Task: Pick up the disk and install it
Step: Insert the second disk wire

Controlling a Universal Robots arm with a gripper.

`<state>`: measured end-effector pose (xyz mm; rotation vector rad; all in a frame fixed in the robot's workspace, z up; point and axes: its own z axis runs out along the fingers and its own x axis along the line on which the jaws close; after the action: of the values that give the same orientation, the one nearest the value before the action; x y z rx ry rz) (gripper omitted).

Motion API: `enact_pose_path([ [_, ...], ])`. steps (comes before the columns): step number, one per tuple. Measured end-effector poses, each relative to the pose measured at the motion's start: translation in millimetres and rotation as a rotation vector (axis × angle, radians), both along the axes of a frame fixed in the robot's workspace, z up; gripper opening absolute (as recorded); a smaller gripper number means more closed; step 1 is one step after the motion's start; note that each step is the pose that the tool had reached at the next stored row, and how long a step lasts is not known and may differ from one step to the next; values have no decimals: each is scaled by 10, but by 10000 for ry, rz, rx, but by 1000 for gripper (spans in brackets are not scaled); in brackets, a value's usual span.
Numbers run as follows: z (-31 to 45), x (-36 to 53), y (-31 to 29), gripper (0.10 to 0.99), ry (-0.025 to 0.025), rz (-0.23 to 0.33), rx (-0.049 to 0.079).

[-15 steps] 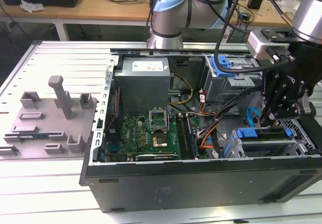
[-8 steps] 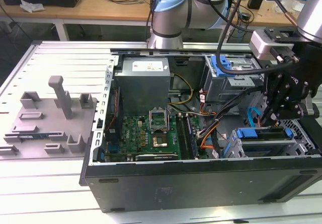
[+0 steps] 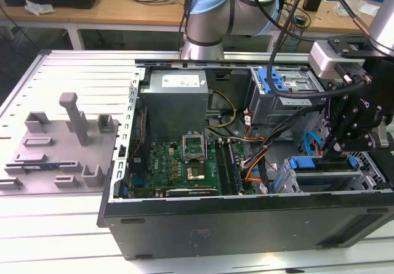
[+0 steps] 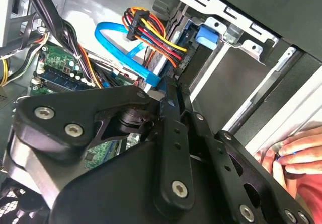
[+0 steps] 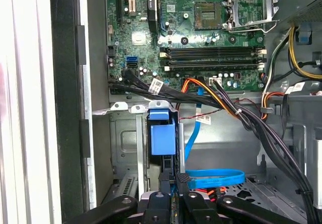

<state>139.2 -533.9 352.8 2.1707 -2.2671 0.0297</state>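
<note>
Seating the disk (image 3: 323, 164) squarely is your job here: it sits on edge in the drive bay (image 3: 371, 163) at the front corner of the computer case (image 3: 246, 225), on the exterior view's right, well away from the motherboard (image 3: 184, 160). The gripper (image 3: 337, 148) stands directly over it. In the first wrist view the fingers (image 5: 182, 183) appear pinched on the disk's near edge, just behind its blue carrier (image 5: 162, 133), so treat it as held rather than released.

Push straight along the bay's rails with the disk parallel to the bay wall (image 5: 126, 133); any tilt is likely to bind the carrier. Mind the flat blue data cable (image 5: 216, 176) looping just beside the fingers and the bundle of power wires (image 4: 156, 38) close to the bay mouth, since either could get caught under the disk.

You cannot see how deep the disk sits: the gripper body covers its rear edge in both wrist views, and the case's front wall cuts off the bay floor in the exterior view. Whether the carrier's clips have caught is not visible. A person's hands are off beyond the case, holding a small thing; allow for them.
</note>
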Motion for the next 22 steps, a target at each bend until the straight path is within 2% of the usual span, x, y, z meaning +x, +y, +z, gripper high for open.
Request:
enact_pose_path([
  [8,0,0,1,161,0,1,1],
  [14,0,0,2,161,0,3,84],
  [22,0,8,2,161,-1,9,85],
])
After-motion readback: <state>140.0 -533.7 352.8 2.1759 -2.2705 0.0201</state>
